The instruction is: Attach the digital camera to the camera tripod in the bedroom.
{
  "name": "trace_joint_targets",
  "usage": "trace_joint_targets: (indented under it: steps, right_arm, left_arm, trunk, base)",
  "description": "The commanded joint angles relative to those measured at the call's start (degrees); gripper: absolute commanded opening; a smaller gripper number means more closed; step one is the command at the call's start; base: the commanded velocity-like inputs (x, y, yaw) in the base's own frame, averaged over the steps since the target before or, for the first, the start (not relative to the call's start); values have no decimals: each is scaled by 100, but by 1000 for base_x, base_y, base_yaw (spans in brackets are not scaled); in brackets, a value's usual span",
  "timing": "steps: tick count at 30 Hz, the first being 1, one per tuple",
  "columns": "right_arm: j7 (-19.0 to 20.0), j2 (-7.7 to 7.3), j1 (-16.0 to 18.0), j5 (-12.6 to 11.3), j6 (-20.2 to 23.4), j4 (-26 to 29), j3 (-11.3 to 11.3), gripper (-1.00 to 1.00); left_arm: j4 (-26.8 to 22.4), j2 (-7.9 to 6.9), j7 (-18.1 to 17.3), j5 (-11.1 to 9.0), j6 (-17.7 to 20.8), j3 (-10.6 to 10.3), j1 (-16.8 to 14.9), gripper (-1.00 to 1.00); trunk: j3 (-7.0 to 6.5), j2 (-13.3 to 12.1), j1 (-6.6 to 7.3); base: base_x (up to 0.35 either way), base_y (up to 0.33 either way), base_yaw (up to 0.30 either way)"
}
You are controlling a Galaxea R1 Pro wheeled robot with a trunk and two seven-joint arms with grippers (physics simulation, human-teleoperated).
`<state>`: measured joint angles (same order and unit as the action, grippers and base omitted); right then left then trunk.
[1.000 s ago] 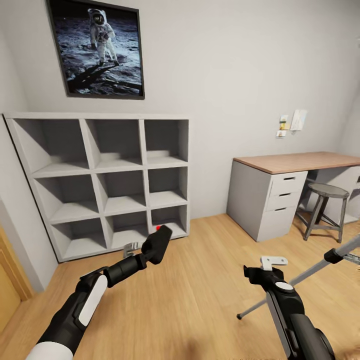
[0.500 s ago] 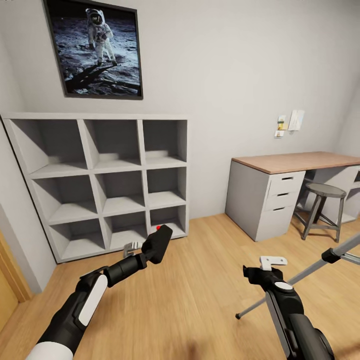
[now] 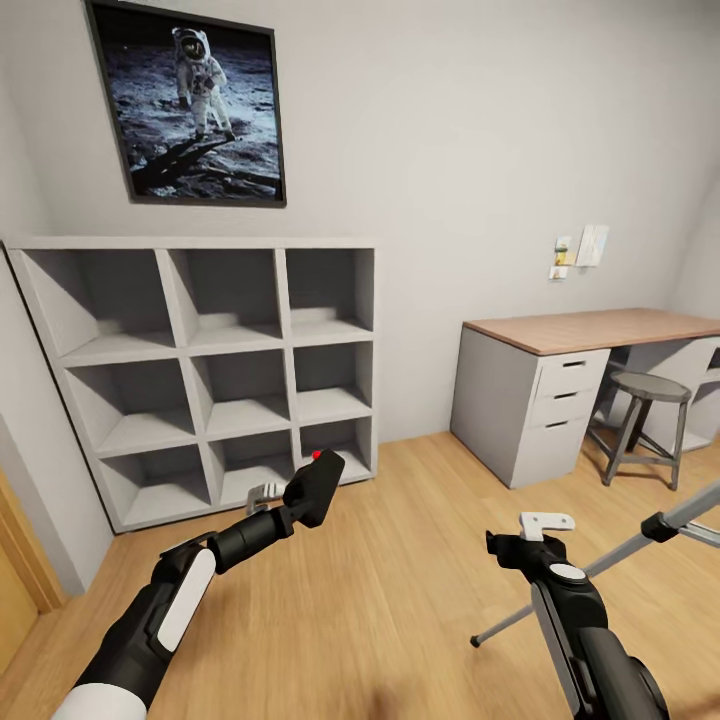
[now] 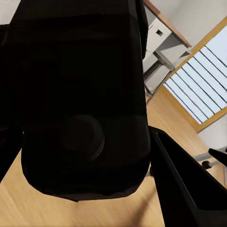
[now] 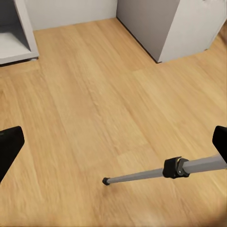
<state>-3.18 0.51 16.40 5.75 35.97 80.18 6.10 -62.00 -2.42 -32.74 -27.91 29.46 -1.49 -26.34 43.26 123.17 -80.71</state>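
My view has risen and swung a little since a second ago: the astronaut picture (image 3: 188, 105), the shelf (image 3: 200, 370) and the bench (image 3: 590, 330) all sit slightly shifted in the head view, and that is my head or base moving, not the furniture. My arms look much the same against the floor (image 3: 400, 560).

My left gripper (image 3: 300, 497) is closed around the camera (image 3: 313, 487), held out in front of the shelf's bottom row with the red button (image 3: 317, 455) up. In the left wrist view the camera's black body (image 4: 80, 94) sits between my fingers (image 4: 184, 184) and blocks most of what lies beyond.

My right gripper (image 3: 530, 545) hangs empty over the floor. In the right wrist view its two fingertips (image 5: 9, 146) stand far apart at the edges, so it is wide open.

The tripod (image 3: 600, 570) is low on my right; one silver leg runs from its foot on the floor up past a black joint (image 3: 660, 525). The right wrist view shows the same leg (image 5: 142, 176) and joint (image 5: 174, 168). The shift has brought slightly more of that leg into view, but the head plate is out of view.

I judge that I am turning toward the tripod with the camera ready, and I need to find the plate before I can mount anything.
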Motion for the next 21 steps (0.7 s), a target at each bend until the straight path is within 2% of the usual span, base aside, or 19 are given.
trace_joint_targets:
  steps: [1,21]
  right_arm:
    - [19,4,4,57,33,7,5,100]
    - [19,8,4,59,33,10,2,100]
  left_arm:
    - [-1,-4,4,-48,41,-6,-3,-100]
    - [68,-4,13,-39,37,-5,-3,-100]
  trunk:
    - [-12,-39,24]
    - [-371,-841,463]
  base:
    - [0,0,0]
    - [0,0,0]
